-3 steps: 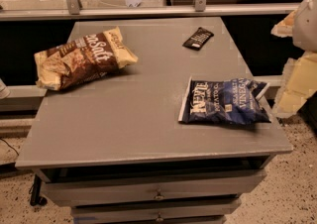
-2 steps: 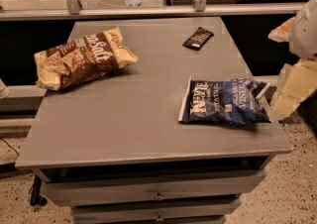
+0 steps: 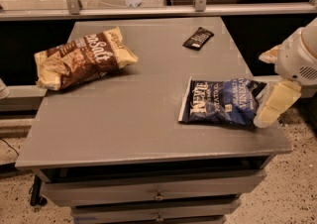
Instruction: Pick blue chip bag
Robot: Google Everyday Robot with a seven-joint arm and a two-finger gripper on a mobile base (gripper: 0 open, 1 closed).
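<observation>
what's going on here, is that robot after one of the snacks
A one-armed robot is going for the blue chip bag, which lies flat near the right edge of the grey table. Its pincer is at the bag's right end with the jaws apart, and the bag is not yet lifted. The brown-and-cream Sea Salt bag on the left and the small black snack near the back lie apart from the pincer.

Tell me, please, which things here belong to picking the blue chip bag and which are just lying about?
Job in hand: blue chip bag, right side; end effector, at the bag's right end.
Lying about: brown Sea Salt bag, back left; small black snack, at the back.
</observation>
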